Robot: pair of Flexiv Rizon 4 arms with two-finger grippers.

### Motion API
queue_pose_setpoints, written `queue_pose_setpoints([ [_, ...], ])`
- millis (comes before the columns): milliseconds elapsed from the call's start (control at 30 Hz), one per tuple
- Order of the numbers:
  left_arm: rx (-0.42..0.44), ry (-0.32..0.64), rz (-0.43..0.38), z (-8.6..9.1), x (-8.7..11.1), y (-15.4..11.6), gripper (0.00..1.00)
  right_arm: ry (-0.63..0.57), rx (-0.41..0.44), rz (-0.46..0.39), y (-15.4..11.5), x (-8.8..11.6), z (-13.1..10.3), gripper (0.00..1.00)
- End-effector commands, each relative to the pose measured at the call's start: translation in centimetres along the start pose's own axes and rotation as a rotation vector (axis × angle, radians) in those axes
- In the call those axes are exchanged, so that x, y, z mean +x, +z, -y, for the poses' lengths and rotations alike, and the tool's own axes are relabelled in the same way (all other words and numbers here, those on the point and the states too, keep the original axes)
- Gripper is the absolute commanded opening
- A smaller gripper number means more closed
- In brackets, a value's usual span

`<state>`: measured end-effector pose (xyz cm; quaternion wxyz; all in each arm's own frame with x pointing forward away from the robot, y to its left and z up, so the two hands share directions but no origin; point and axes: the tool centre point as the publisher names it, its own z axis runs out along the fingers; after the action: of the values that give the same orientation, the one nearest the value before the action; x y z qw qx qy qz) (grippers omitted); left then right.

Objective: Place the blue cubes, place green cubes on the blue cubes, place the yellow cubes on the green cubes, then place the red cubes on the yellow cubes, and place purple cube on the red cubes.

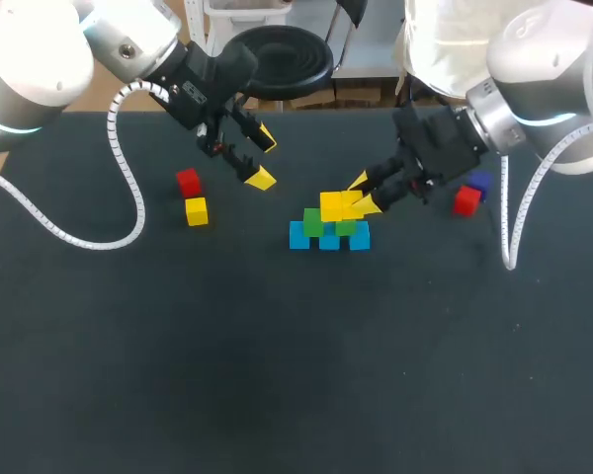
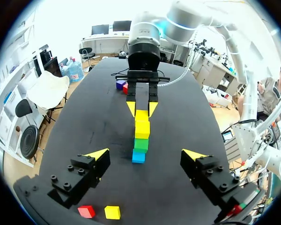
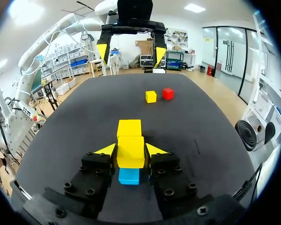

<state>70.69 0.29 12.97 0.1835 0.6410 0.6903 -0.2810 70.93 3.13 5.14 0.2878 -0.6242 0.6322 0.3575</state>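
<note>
Three blue cubes (image 1: 329,240) stand in a row mid-table with two green cubes (image 1: 313,222) on them. One yellow cube (image 1: 329,205) rests on the greens. My right gripper (image 1: 364,194) is opening around a second yellow cube (image 3: 130,151) right beside the first one (image 3: 129,128), over a blue cube (image 3: 129,176). My left gripper (image 1: 263,158) hangs open and empty behind and left of the stack (image 2: 141,144). A loose red cube (image 1: 188,182) and yellow cube (image 1: 196,211) lie at the left. Another red cube (image 1: 465,200) and the purple cube (image 1: 479,183) lie at the right.
The black table (image 1: 277,375) is bare across its whole near half. The right arm's white coiled cable (image 1: 509,237) hangs near the red and purple cubes. The left arm's cable (image 1: 128,188) loops down beside the loose red and yellow cubes.
</note>
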Motion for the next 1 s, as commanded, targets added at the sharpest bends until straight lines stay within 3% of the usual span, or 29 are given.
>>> queue_pose_setpoints([
  [33,-0.002,0.003,0.003,0.1,0.1,0.0,1.0,0.003,0.001,-0.002,0.2,0.1,0.0,0.48],
  [100,-0.002,0.003,0.003,0.1,0.1,0.0,1.0,0.004,0.002,-0.001,0.2,0.1,0.0,0.49],
  [200,-0.002,0.003,0.003,0.1,0.1,0.0,1.0,0.003,0.004,0.001,0.1,0.1,0.0,1.0],
  [1000,-0.002,0.003,0.003,0.1,0.1,0.0,1.0,-0.006,0.062,0.014,-2.3,-0.4,-2.0,1.0],
])
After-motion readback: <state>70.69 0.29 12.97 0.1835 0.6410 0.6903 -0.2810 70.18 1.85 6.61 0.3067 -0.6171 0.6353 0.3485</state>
